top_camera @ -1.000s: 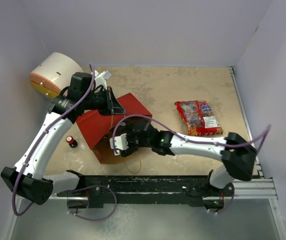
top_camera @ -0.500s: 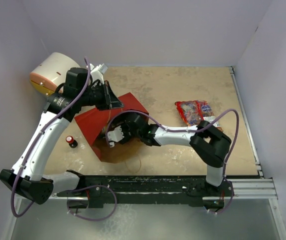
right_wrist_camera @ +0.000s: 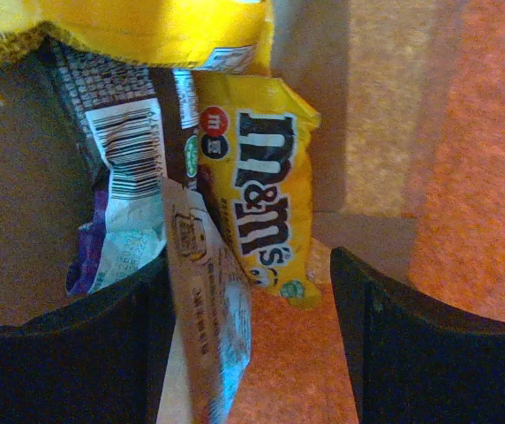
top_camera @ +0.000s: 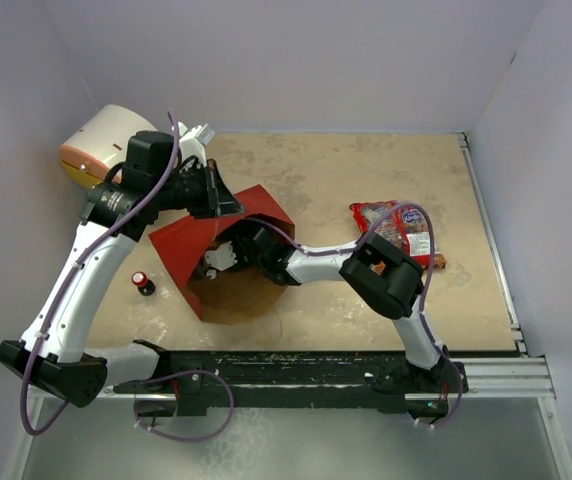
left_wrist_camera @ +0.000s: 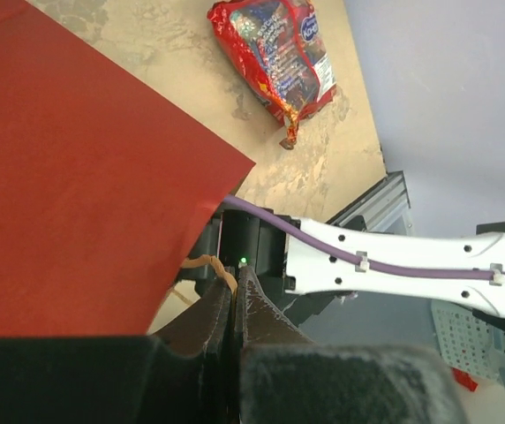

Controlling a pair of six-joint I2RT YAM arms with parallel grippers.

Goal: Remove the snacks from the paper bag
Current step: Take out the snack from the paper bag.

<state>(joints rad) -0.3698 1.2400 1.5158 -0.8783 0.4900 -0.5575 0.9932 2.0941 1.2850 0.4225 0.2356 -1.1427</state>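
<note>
Right gripper [right_wrist_camera: 248, 296] sits deeper inside red kraft-lined paper bag [top_camera: 179, 247] than before, jaws apart around yellow M&M's candy packet [right_wrist_camera: 266, 190]; left gripper [left_wrist_camera: 235, 305] clamps bag handle. Centre, close on 1 packet.

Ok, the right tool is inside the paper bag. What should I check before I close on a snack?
1. Left tool is shut on the paper bag's handle, holding the mouth up: ok.
2. Right tool is inside the bag with its jaws open: ok.
3. A snack sits between the jaws: a pale packet stands edge-on between them: ok.
4. Only one packet is in the bite: the yellow M&M's packet lies just behind it: cannot tell.
5. Red-and-clear bag is already out on the table: ok.
</note>
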